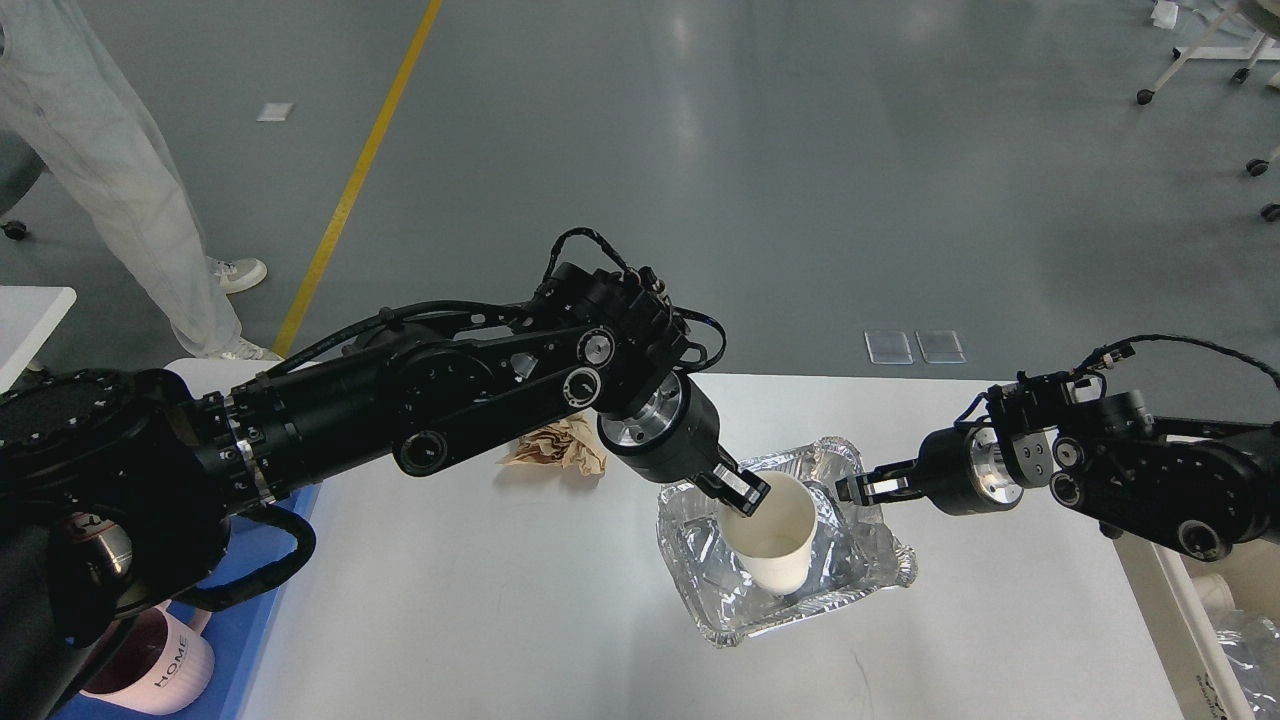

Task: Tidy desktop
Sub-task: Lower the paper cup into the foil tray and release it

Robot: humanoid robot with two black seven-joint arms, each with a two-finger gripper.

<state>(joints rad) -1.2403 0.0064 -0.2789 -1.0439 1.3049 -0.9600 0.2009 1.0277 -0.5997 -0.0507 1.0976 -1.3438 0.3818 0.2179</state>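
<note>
Above the white desktop (480, 620) hangs a crumpled foil tray (880, 570). A white paper cup (775, 535) stands in it, tilted a little, with my left gripper (742, 493) shut on its far left rim. My right gripper (858, 487) is shut on the foil tray's far right rim. A crumpled ball of brown paper (562, 447) sits behind the left arm, partly hidden by it.
A blue tray (235, 640) at the left holds a pink mug (165, 665), mostly hidden by my left arm. A white bin (1200, 620) stands off the table's right edge. A person's legs (130, 200) stand at the back left. A small white side table (25, 320) is at far left.
</note>
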